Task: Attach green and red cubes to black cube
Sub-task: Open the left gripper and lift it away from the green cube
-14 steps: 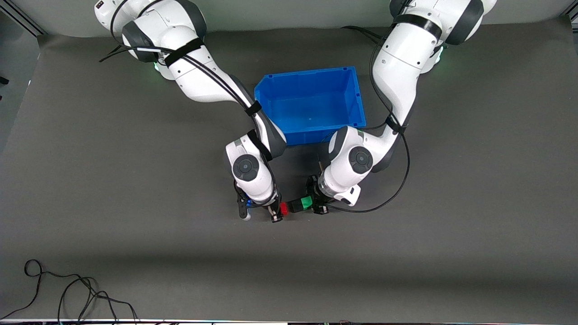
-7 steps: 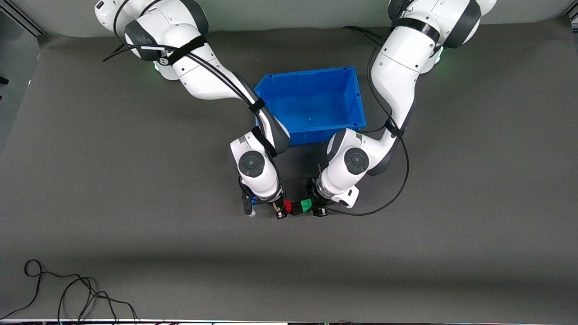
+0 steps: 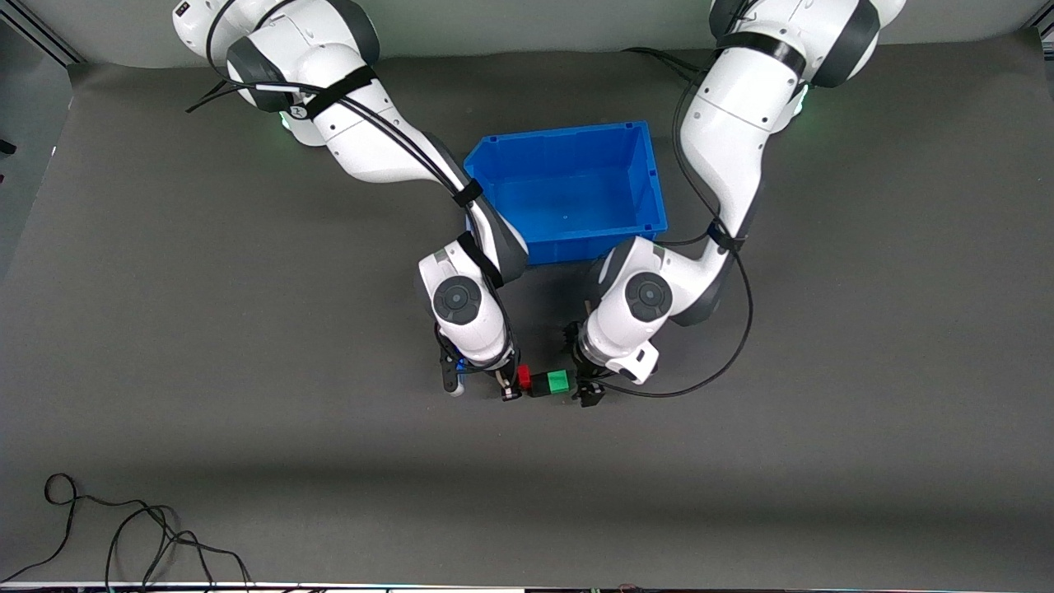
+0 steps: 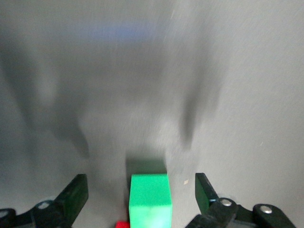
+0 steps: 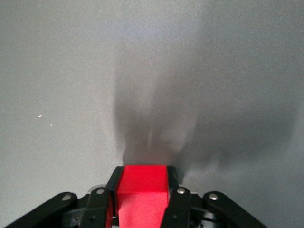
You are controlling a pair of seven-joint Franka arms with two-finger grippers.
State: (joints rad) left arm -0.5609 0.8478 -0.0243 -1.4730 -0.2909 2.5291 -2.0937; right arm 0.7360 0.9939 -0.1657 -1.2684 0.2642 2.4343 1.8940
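Observation:
In the front view the red cube (image 3: 524, 376), the black cube (image 3: 540, 384) and the green cube (image 3: 559, 380) stand touching in one row, nearer to the front camera than the bin. My right gripper (image 3: 512, 384) is shut on the red cube (image 5: 142, 190), with its fingers (image 5: 176, 192) pressed on both sides of the cube. My left gripper (image 3: 579, 368) is open around the green cube (image 4: 149, 199), and its fingers (image 4: 204, 192) stand well apart from the cube. A sliver of the red cube (image 4: 122, 224) shows in the left wrist view. The black cube is hidden in both wrist views.
A blue bin (image 3: 560, 132) stands farther from the front camera than the cubes, between the two arms, with nothing in it. A black cable (image 3: 123, 535) lies coiled near the front edge at the right arm's end. The table is a dark grey mat.
The right gripper brought the red cube up against the black cube. The left gripper has opened and let go of the green cube.

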